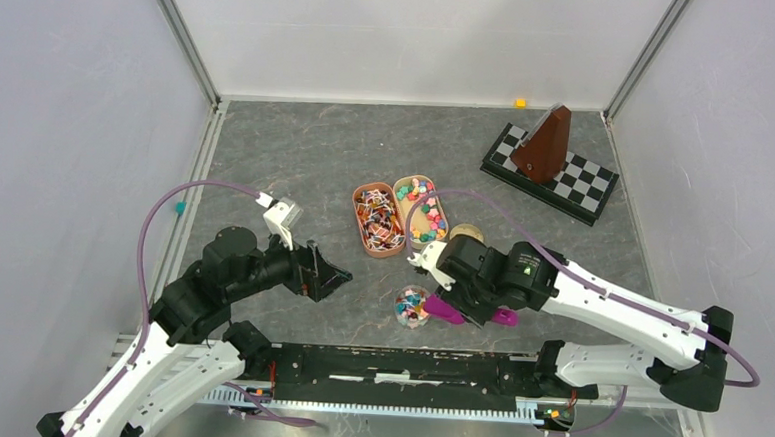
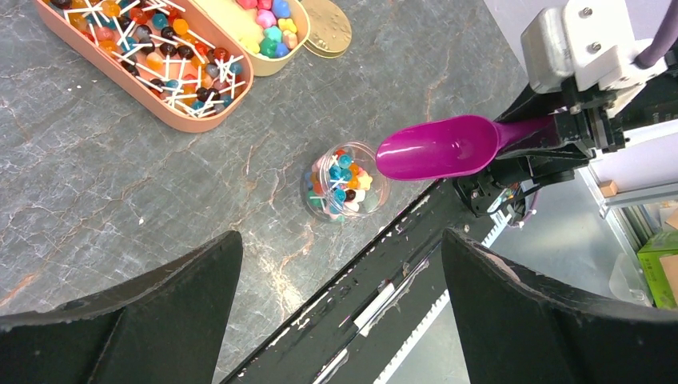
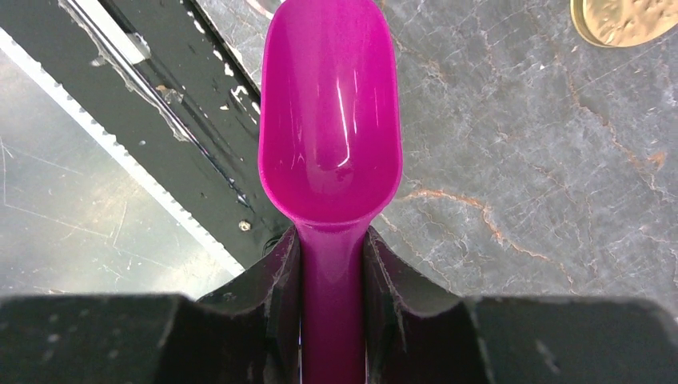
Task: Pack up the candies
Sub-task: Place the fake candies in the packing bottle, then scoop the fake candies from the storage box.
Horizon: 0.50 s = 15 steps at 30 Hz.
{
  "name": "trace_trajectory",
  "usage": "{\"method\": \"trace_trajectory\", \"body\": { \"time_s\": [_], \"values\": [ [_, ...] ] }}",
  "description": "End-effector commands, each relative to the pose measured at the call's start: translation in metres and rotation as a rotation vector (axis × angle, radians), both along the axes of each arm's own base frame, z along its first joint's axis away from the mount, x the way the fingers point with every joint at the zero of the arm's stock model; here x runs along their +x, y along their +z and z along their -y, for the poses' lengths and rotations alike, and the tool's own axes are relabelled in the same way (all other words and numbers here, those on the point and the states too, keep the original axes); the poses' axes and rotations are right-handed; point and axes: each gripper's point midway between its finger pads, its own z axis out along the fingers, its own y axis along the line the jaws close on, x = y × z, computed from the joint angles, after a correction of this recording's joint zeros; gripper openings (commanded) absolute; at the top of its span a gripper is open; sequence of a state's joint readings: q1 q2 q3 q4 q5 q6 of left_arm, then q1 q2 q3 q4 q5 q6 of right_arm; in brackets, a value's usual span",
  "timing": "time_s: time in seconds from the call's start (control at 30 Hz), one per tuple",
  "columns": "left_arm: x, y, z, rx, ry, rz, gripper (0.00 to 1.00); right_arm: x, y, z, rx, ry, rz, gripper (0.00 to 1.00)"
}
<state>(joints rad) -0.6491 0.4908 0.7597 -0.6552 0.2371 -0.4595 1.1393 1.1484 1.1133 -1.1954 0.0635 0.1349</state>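
Note:
Tiny star-like candies (image 1: pixel 424 208) in mixed bright colours partly fill the cream oval tray (image 1: pixel 405 191); part of it shows in the left wrist view (image 2: pixel 276 66). More of them sit in a small clear jar (image 1: pixel 411 305), also in the left wrist view (image 2: pixel 344 182). My right gripper (image 1: pixel 471 305) is shut on the handle of a magenta scoop (image 3: pixel 330 120), whose empty bowl (image 2: pixel 436 149) hovers just right of the jar. My left gripper (image 1: pixel 328 279) is open and empty, left of the jar, above the table's near edge.
An orange-brown oval tray (image 1: pixel 356 224) of white-sticked round lollipops lies left of the cream tray. A gold lid (image 1: pixel 468 231) lies beside the trays. A chessboard (image 1: pixel 581 185) with a brown metronome (image 1: pixel 546 145) stands at the back right. A black rail (image 1: pixel 406 368) runs along the near edge.

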Motion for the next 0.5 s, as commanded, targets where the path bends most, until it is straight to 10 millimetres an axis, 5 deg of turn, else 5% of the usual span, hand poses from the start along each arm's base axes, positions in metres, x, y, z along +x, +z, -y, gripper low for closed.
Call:
{"method": "trace_trajectory", "body": {
  "time_s": [0.0,0.47],
  "values": [
    [0.002,0.007,0.002,-0.013,-0.019,0.054,1.00,0.014,0.023,-0.013,0.052,-0.060,0.067,0.00],
    [-0.003,0.011,0.002,-0.036,-0.031,0.068,1.00,0.083,0.047,-0.071,0.024,-0.175,0.262,0.00]
  ]
}}
